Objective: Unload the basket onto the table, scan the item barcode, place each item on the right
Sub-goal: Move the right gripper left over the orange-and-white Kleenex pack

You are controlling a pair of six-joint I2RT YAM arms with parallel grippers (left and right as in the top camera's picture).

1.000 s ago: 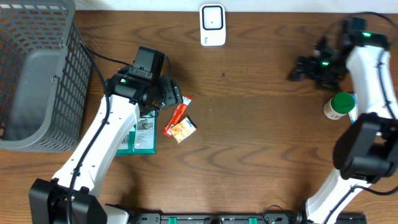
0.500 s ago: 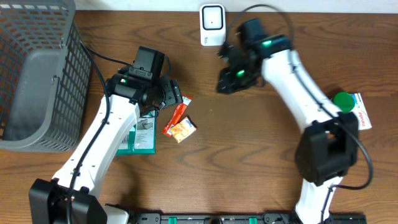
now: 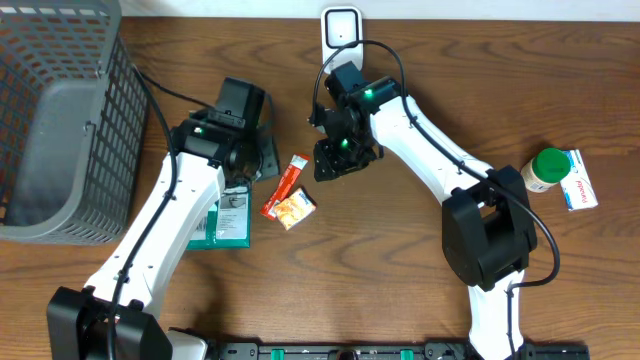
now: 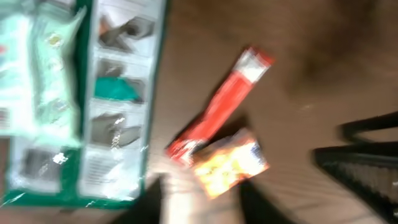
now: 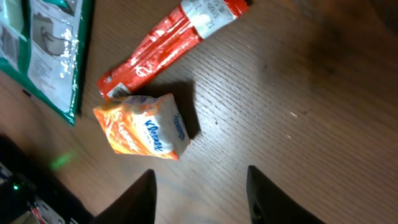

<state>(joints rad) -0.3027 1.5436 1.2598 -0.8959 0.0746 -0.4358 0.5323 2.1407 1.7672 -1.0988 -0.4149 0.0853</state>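
Blue "Kleenex" lettering runs across the white face of the orange tissue pack [image 5: 146,132]. Touching the pack, the red stick packet [image 5: 168,43] carries a white label, its print too small to read. Near the pack, the green packet [image 5: 46,43] has print too, all illegible.

Overhead looks straight down; both wrist views close over tissue pack [image 5: 144,128] (shared).

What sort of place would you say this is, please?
Probably a mock shop checkout: a white scanner at the far edge, a grey plastic basket, and packaged goods like a tissue pack.
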